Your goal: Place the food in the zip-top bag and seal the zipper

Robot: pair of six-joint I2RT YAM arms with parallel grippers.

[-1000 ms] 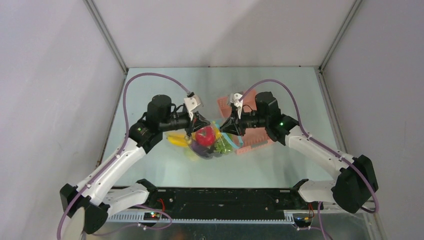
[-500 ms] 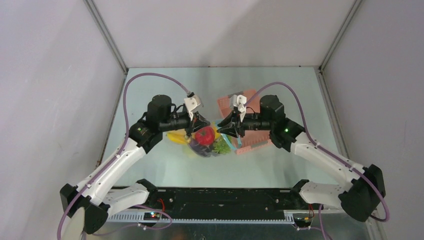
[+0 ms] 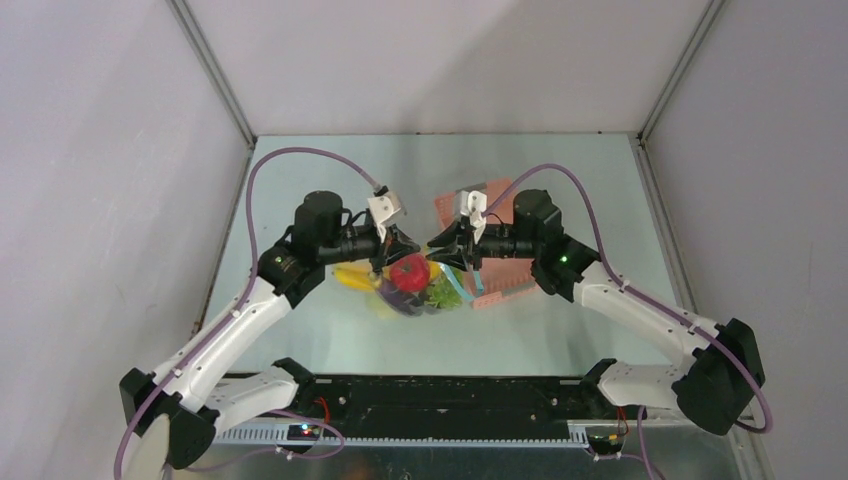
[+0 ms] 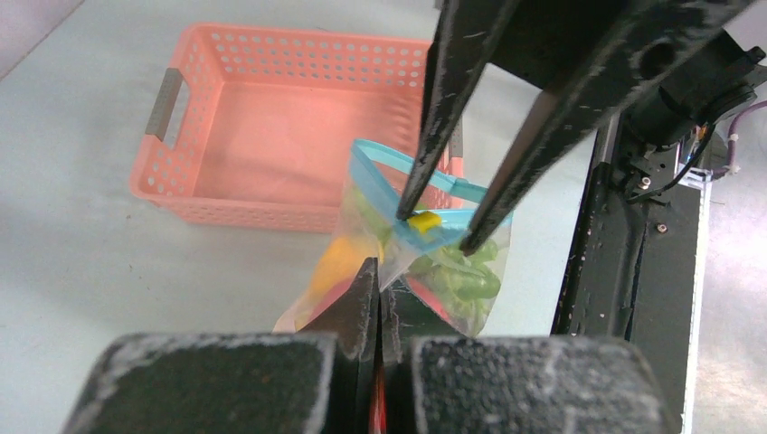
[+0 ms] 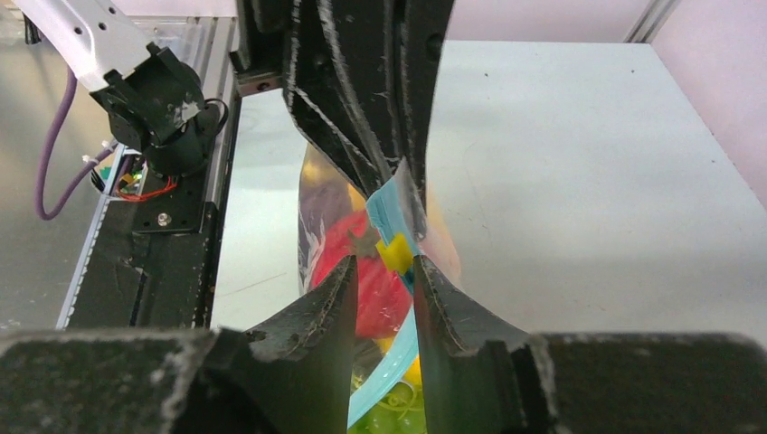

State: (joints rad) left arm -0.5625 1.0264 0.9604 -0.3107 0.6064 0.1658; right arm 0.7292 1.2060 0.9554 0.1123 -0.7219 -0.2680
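The zip-top bag (image 3: pixel 415 290) hangs between both grippers, holding the food: a red fruit (image 3: pixel 409 270), green grapes (image 4: pixel 461 280) and yellow pieces (image 4: pixel 333 262). My left gripper (image 4: pixel 377 269) is shut, pinching the bag's clear edge just below the zipper (image 4: pixel 380 172). My right gripper (image 5: pixel 383 264) faces it with its jaws slightly apart. The light blue zipper (image 5: pixel 402 348) and its yellow slider (image 5: pixel 395 253) lie in the gap between them. In the top view the left gripper (image 3: pixel 397 247) and the right gripper (image 3: pixel 437 250) nearly meet above the bag.
The pink basket (image 4: pixel 271 136) sits just to the right of the bag, under the right arm (image 3: pixel 540 235) in the top view. The black base rail (image 3: pixel 440 400) runs along the near edge. Grey walls close in the table on three sides.
The right gripper has slid left along the bag's top toward the left gripper, and its jaws have spread apart. The left gripper has held still, shut on the bag.
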